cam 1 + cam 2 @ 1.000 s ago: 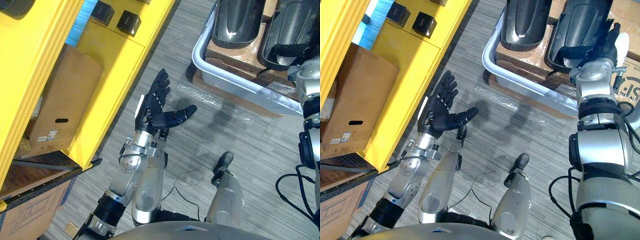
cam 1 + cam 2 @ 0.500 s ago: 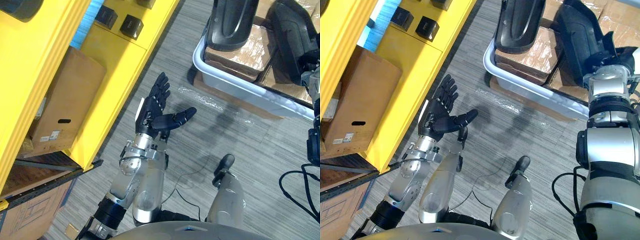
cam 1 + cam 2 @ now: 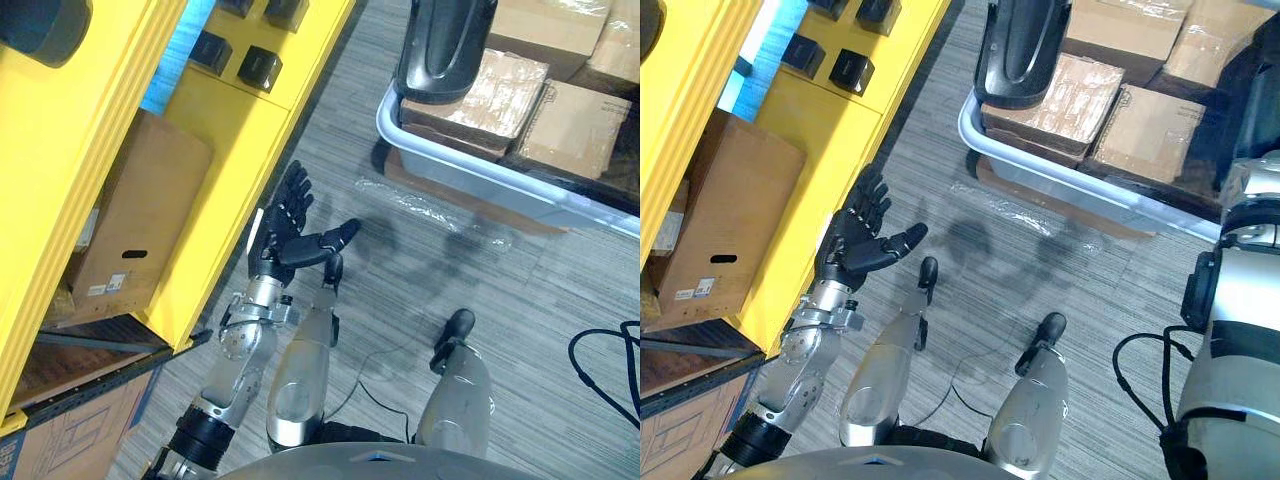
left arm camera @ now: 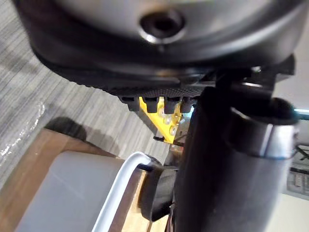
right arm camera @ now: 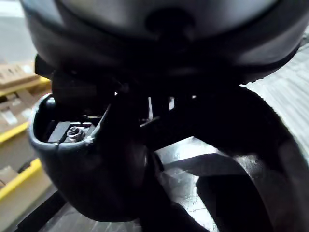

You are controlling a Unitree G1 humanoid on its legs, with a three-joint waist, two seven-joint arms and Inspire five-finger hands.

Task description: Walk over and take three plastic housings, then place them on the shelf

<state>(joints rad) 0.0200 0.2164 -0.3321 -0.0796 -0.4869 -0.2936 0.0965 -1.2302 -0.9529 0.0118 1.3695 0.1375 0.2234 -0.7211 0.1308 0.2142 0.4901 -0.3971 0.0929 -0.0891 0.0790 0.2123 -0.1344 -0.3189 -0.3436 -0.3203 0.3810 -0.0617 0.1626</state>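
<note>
Overhead, in the left eye view, our left hand (image 3: 290, 235) hangs open at centre left, fingers straight and holding nothing. It is just beside the yellow shelf (image 3: 230, 130) along the left side. A box (image 3: 140, 220) sits in the shelf's lower bay, with black blocks (image 3: 260, 68) on the ledge above. At upper right a grey tub (image 3: 470, 175) holds cartons (image 3: 575, 125), and one housing (image 3: 440, 50) rests on them. A plastic sheet (image 3: 430, 210) lies on the floor between hand and tub. In the left wrist view, the tub's white rim shows past the fingers (image 4: 159, 104). In the right wrist view, our right hand (image 5: 169, 43) is curled on a second housing (image 5: 91, 164), held off the floor.
</note>
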